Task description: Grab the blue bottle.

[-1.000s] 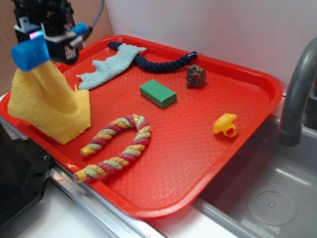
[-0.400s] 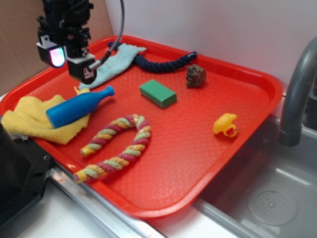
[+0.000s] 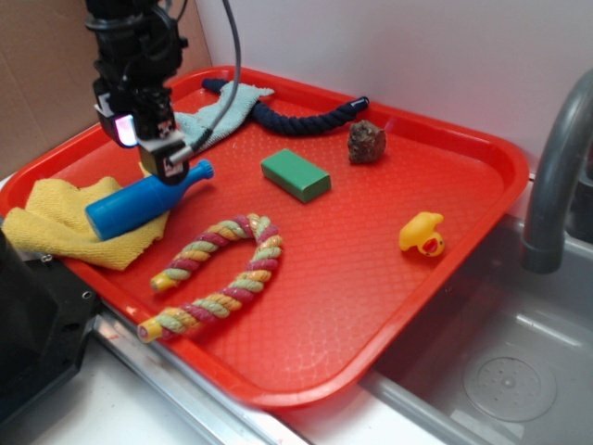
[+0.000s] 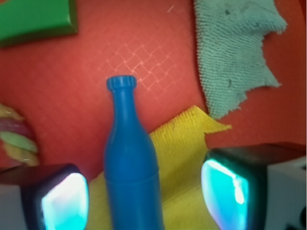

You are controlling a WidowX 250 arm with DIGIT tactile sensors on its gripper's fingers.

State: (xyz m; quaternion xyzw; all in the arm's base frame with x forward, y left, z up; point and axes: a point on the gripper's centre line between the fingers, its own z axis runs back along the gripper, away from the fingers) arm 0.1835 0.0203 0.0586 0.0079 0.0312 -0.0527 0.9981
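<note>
The blue bottle [image 3: 139, 206] lies on its side on the red tray [image 3: 371, 250], its body resting on a crumpled yellow cloth [image 3: 65, 227] and its neck pointing toward the green block [image 3: 295, 175]. My gripper [image 3: 148, 148] hangs open just above the bottle's neck end. In the wrist view the blue bottle [image 4: 130, 163] runs up the middle between my two glowing fingers [image 4: 64, 201], with a gap on each side and the yellow cloth [image 4: 184, 143] under it. The gripper [image 4: 144, 199] touches nothing.
On the tray also lie a pale teal cloth [image 3: 218, 119], a navy rope [image 3: 296, 120], a brown lump [image 3: 367, 142], a yellow duck [image 3: 422, 234] and a striped rope [image 3: 222, 269]. A grey faucet [image 3: 556, 167] and sink [image 3: 500, 371] are at the right.
A second ago the bottle and yellow cloth hung lifted at the far left by the gripper. Both now lie on the tray, and the open gripper has moved right and come down over the bottle.
</note>
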